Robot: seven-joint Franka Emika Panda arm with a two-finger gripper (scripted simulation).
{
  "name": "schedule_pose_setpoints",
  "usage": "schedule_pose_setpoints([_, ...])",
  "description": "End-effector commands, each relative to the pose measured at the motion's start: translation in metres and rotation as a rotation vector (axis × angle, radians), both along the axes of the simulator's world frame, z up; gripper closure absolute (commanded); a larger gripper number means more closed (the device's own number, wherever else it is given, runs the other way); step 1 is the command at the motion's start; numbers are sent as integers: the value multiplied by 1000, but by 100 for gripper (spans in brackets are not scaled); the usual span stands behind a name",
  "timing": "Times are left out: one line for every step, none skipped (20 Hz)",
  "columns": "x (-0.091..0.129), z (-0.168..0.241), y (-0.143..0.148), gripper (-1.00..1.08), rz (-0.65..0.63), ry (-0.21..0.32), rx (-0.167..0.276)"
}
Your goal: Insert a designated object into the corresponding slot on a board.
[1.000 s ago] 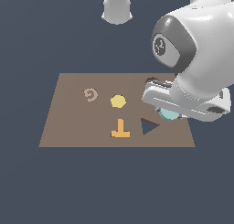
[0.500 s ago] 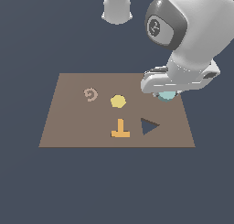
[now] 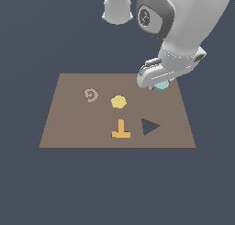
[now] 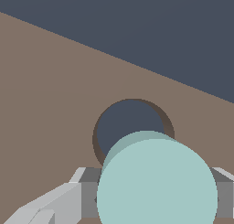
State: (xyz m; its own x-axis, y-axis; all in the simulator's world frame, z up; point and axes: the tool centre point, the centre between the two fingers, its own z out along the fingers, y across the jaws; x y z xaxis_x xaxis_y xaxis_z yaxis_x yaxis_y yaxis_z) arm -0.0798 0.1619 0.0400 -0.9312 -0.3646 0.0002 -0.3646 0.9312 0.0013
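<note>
A pale teal-blue disc (image 4: 155, 186) is held in my gripper (image 4: 153, 198), whose grey fingers (image 4: 87, 191) are shut on its sides. Just beyond the disc lies the dark circular slot (image 4: 128, 125) in the brown board (image 4: 50, 95), partly covered by the disc. In the exterior view the disc (image 3: 161, 86) peeks out under the gripper (image 3: 159, 81) above the board's far edge on the exterior view's right; the slot is hidden there by the arm. Whether the disc touches the board cannot be told.
On the board (image 3: 69, 127) sit a yellow hexagon (image 3: 119, 101), an orange T piece (image 3: 120, 130), a tan spiral mark (image 3: 91, 95) and a dark triangular hole (image 3: 149, 126). The arm's white base (image 3: 118, 6) stands behind the board.
The gripper with the disc has travelled from near the triangular hole toward the board's far edge, and the arm has swung upward and back.
</note>
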Motion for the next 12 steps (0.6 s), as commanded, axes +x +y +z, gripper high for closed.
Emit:
schedule_pose_setpoints([-7,0,-4,108,51,-1,0])
schedule_pose_setpoints([-9,0,-6,108,66,-1,0])
schedule_pose_setpoints([-11,0,-7,108,81,-1,0])
schedule_pose_setpoints([-12,0,-8,108,93,-1,0])
schedule_pose_setpoints([-14,1,-9,108,104,-1,0])
schedule_pose_setpoints([-15,1,-11,108,114,-1,0])
schedule_pose_setpoints([-16,1,-11,108,122,-1,0])
schedule_pose_setpoints([-17,1,-12,108,128,-1,0])
schedule_pose_setpoints([-17,1,-13,108,133,-1,0])
schedule_pose_setpoints([-18,1,-13,108,137,-1,0])
schedule_pose_setpoints([-18,1,-14,108,139,-1,0])
schedule_pose_setpoints([-18,1,-14,108,140,-1,0])
